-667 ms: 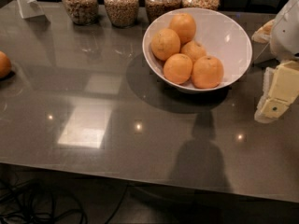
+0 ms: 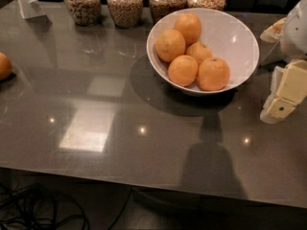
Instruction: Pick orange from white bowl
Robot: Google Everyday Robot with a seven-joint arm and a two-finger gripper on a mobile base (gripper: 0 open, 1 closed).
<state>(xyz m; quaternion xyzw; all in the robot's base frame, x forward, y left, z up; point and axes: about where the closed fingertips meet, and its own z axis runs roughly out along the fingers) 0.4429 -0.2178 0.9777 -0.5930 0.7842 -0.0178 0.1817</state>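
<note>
A large glossy white bowl (image 2: 235, 37) stands on the grey table at the back right. It holds several oranges. The nearest two lie side by side at the front: one (image 2: 183, 70) on the left, one (image 2: 213, 74) on the right. Others sit behind them, the farthest (image 2: 188, 27) near the back rim. My gripper (image 2: 283, 97) shows at the right edge, cream-coloured, hanging beside and to the right of the bowl, apart from it and holding nothing that shows.
Several glass jars of grain (image 2: 124, 5) line the table's back edge. A lone orange (image 2: 4, 66) lies at the left edge. A white stand (image 2: 28, 3) sits at the back left corner. Cables (image 2: 33, 214) lie on the floor below the table's front edge.
The gripper sits in practically the same place at the right edge; the bowl and oranges have not moved.
</note>
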